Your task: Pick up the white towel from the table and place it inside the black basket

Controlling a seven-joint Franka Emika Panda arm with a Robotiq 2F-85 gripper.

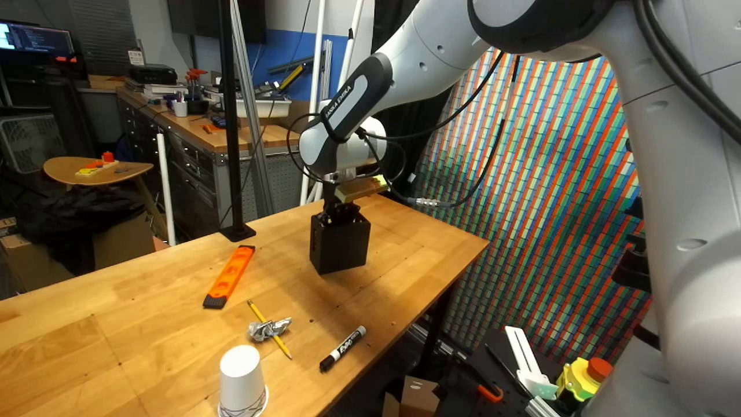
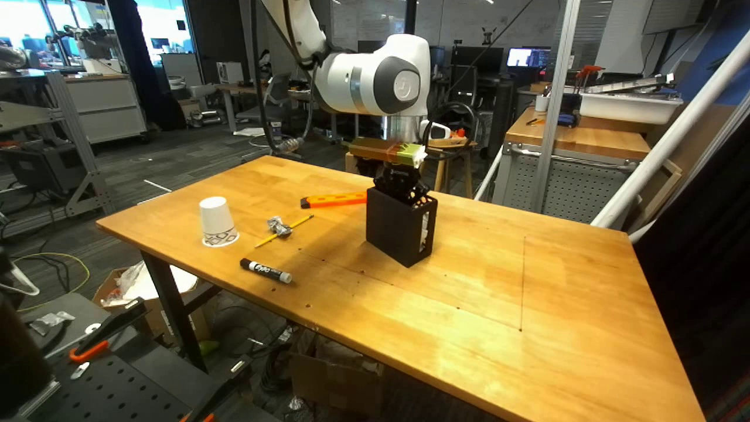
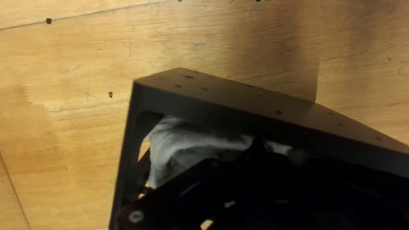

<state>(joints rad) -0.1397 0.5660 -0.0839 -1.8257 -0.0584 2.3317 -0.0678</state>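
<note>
Since the towel (image 3: 188,142) lies in the basket (image 1: 343,249) with the closed claw (image 1: 341,215), clear of the worktop (image 2: 474,351) edges, lifting could drag it out if pinched (I cannot tell) or, by snagging, topple both.

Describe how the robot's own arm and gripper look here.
The Franka Emika Panda arm is rounded and pale grey-white, with dark grey joint covers and lettering ending in "EMIKA". Black cables run along it, one with a silver connector. The gripper is black, with a tan and yellow-green block above it.
</note>
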